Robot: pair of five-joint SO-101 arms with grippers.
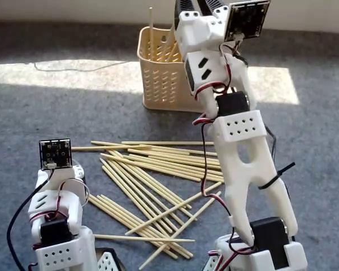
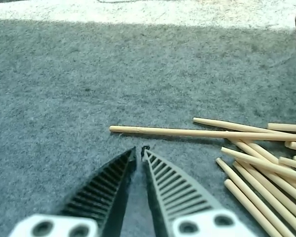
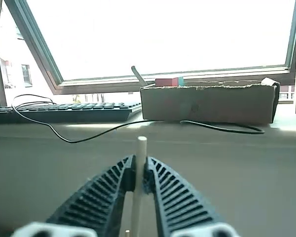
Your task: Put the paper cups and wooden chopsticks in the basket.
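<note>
Several wooden chopsticks [image 1: 158,175] lie scattered on the grey carpet; some [image 2: 266,168] show in the left wrist view. The cream basket [image 1: 158,79] stands at the back with a few chopsticks inside, one [image 1: 151,31] sticking upright. My right gripper [image 3: 139,170] is raised high over the basket, shut on a chopstick [image 3: 141,148] that stands upright between its jaws. My left gripper [image 2: 139,152] hovers low over the carpet, shut and holding nothing, its tips just short of one lying chopstick [image 2: 187,132].
The left arm [image 1: 56,220] sits folded at the front left; the right arm [image 1: 248,164] stretches up from the front right. Behind the basket run a wall, a keyboard [image 3: 64,111] and a cardboard box [image 3: 209,103]. Bare carpet lies left of the pile.
</note>
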